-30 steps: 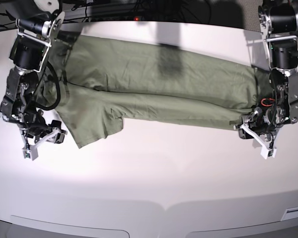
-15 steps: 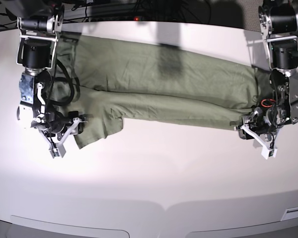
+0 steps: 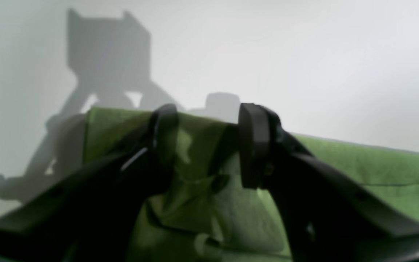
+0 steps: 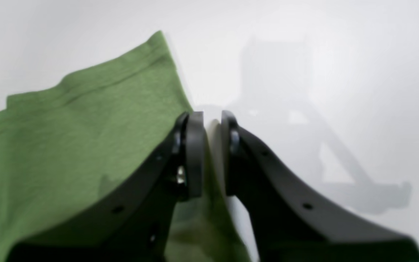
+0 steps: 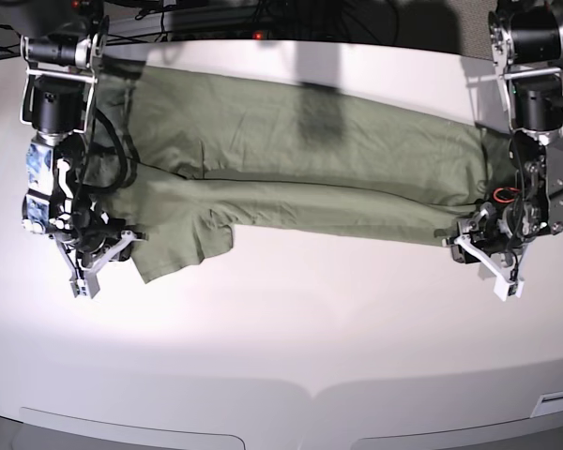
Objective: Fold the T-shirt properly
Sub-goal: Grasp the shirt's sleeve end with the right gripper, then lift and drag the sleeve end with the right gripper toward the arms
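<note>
Two grippers sit at opposite ends of the T-shirt [image 5: 300,169], which lies folded in a long band across the far half of the white desk [image 5: 291,347]. Right gripper [image 4: 207,125]: jaws nearly closed, just beside the shirt's edge at its lower corner. Left gripper [image 3: 209,123]: jaws apart with bunched green cloth between them; grip unclear.

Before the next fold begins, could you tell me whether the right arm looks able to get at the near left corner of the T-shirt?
Probably yes: the right gripper already sits at the T-shirt's edge, jaws nearly together, with nothing between them and the cloth.
</note>
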